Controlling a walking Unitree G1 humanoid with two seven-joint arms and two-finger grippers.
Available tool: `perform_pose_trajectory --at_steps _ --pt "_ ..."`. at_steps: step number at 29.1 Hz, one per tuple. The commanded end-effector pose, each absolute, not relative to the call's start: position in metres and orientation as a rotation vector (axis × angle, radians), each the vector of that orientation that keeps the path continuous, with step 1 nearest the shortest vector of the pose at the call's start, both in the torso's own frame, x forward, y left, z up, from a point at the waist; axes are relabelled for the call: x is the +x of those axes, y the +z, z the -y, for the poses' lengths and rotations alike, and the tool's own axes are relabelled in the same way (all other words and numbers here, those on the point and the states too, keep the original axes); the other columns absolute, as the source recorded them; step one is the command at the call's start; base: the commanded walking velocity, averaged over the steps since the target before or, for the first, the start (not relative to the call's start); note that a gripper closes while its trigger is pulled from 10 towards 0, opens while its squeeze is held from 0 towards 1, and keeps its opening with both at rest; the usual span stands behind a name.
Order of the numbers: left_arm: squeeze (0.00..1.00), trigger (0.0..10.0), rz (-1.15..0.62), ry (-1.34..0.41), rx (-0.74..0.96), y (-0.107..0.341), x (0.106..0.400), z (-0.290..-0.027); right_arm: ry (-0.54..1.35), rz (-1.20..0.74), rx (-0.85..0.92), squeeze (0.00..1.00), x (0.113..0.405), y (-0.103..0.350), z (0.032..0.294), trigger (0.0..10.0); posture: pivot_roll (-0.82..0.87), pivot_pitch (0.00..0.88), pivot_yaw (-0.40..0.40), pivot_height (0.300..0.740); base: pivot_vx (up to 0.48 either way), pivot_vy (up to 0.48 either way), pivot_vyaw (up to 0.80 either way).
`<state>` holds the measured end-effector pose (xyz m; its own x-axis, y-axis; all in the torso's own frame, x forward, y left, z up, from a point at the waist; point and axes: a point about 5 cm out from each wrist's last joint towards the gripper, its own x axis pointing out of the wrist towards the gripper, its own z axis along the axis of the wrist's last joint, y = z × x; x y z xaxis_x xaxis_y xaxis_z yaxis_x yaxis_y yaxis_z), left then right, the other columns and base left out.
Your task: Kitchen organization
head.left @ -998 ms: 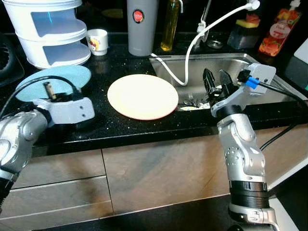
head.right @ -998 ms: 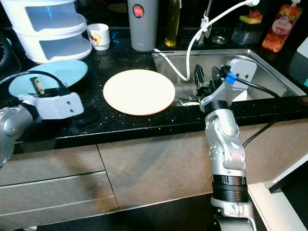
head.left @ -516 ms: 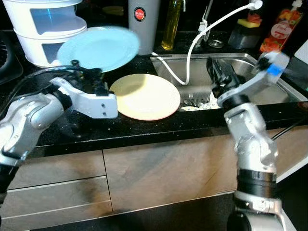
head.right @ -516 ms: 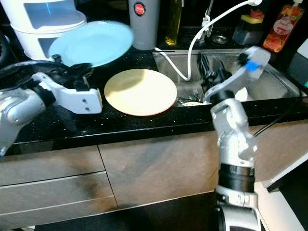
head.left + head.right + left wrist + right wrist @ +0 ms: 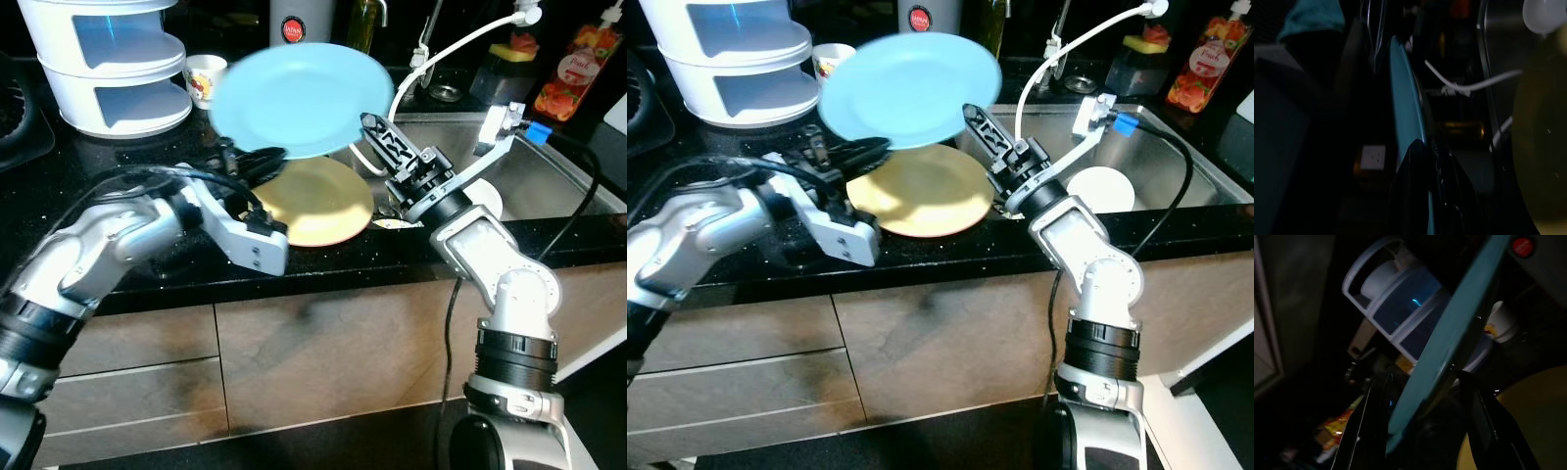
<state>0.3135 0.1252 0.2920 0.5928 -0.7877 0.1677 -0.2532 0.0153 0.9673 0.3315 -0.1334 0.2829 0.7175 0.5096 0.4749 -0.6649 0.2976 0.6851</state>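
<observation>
Black worktop (image 5: 147,284) carries yellow plate (image 5: 318,201) just beside steel sink (image 5: 549,186); sink holds white bowl (image 5: 1100,188); left tool (image 5: 257,162) pinches near rim of blue plate (image 5: 299,98), fingers pressed on edge; right tool (image 5: 384,145) has fingers spread astride plate's opposite rim; blue plate round, pale, plain, tilted, held in air above yellow plate; white tiered container (image 5: 108,59), small printed cup (image 5: 204,78) behind.

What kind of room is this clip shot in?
A home kitchen, most likely: a steel sink set in a black counter, plates being handled above it, and an oil bottle at the back.
</observation>
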Motion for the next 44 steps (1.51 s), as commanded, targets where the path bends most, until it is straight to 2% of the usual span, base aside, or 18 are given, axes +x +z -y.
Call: perform_pose_trajectory --at_steps 1,7,8,19,20,23,24,28,29,30,31,34,37,38,40,41,43,44 --pt "0.0 10.0 0.955 -0.545 1.54 0.291 0.313 -0.116 0.787 0.154 1.045 0.0 0.333 0.282 0.134 10.0 0.17 0.024 -0.095 0.74 0.0 0.0 0.0" --pt "0.0 10.0 1.017 -0.61 1.522 0.287 0.31 -0.102 0.796 0.108 1.101 0.0 0.336 0.28 0.124 10.0 0.16 0.02 -0.096 0.74 0.0 0.0 0.0" --pt "0.0 10.0 1.025 -0.646 1.527 0.282 0.309 -0.099 0.764 0.082 1.106 0.0 0.34 0.277 0.123 0.0 0.17 0.019 -0.098 0.74 0.0 0.0 0.0" --pt "0.0 10.0 1.023 -0.673 1.561 0.271 0.31 -0.104 0.699 0.112 1.101 0.0 0.344 0.28 0.13 0.0 0.17 0.017 -0.101 0.74 0.0 0.0 0.0" --pt "0.49 10.0 1.015 -0.668 1.557 0.271 0.311 -0.105 0.693 0.114 1.098 0.0 0.344 0.28 0.13 0.0 0.17 0.017 -0.101 0.74 0.0 0.0 0.0" --pt "0.49 10.0 1.011 -0.666 1.554 0.271 0.311 -0.105 0.689 0.115 1.096 0.0 0.344 0.28 0.131 0.0 0.17 0.017 -0.101 0.74 0.0 0.0 0.0" --pt "1.0 10.0 0.991 -0.676 1.53 0.271 0.312 -0.106 0.682 0.119 1.093 0.0 0.344 0.28 0.131 0.0 0.17 0.014 -0.1 0.74 0.0 0.0 0.0" --pt "1.0 10.0 0.981 -0.636 1.499 0.27 0.312 -0.112 0.639 0.131 1.09 0.0 0.346 0.278 0.135 0.0 0.17 0.013 -0.1 0.74 0.0 0.0 0.0" --pt "0.06 10.0 0.992 -0.622 1.493 0.271 0.311 -0.113 0.631 0.138 1.103 0.0 0.347 0.279 0.137 10.0 0.17 0.013 -0.1 0.74 0.0 0.0 0.0" --pt "0.06 10.0 0.992 -0.622 1.493 0.271 0.311 -0.113 0.631 0.138 1.103 0.0 0.347 0.279 0.137 10.0 0.17 0.013 -0.1 0.74 0.0 0.0 0.0" --pt "0.0 10.0 1.01 -0.608 1.491 0.272 0.31 -0.114 0.624 0.145 1.114 0.0 0.347 0.279 0.139 10.0 0.17 0.013 -0.1 0.74 0.0 0.0 0.0" --pt "0.0 10.0 1.027 -0.552 1.484 0.272 0.307 -0.128 0.549 0.237 1.121 0.0 0.348 0.286 0.156 10.0 0.17 0.017 -0.092 0.74 0.0 0.0 0.0" --pt "0.0 10.0 0.831 -0.516 1.32 0.267 0.311 -0.149 0.453 0.347 1.023 0.0 0.345 0.293 0.178 10.0 0.17 0.024 -0.085 0.74 0.0 0.0 0.0" --pt "0.0 10.0 0.831 -0.516 1.32 0.267 0.311 -0.149 0.453 0.347 1.023 0.0 0.345 0.293 0.178 10.0 0.17 0.024 -0.085 0.74 0.0 0.0 0.0" --pt "0.0 10.0 0.654 -0.454 1.105 0.263 0.317 -0.161 0.396 0.405 0.923 0.0 0.342 0.297 0.189 10.0 0.16 0.027 -0.081 0.74 0.0 0.0 0.0" --pt "0.0 10.0 0.654 -0.454 1.105 0.263 0.317 -0.161 0.396 0.405 0.923 0.0 0.342 0.297 0.189 10.0 0.16 0.027 -0.081 0.74 0.0 0.0 0.0" --pt "0.0 10.0 0.327 -0.358 0.584 0.253 0.33 -0.175 0.331 0.438 0.83 0.0 0.338 0.296 0.198 10.0 0.16 0.037 -0.08 0.74 0.0 0.0 0.0" --pt "0.0 10.0 0.229 -0.354 0.392 0.246 0.333 -0.176 0.313 0.443 0.81 0.0 0.336 0.295 0.201 10.0 0.16 0.037 -0.08 0.74 0.0 0.0 0.0"
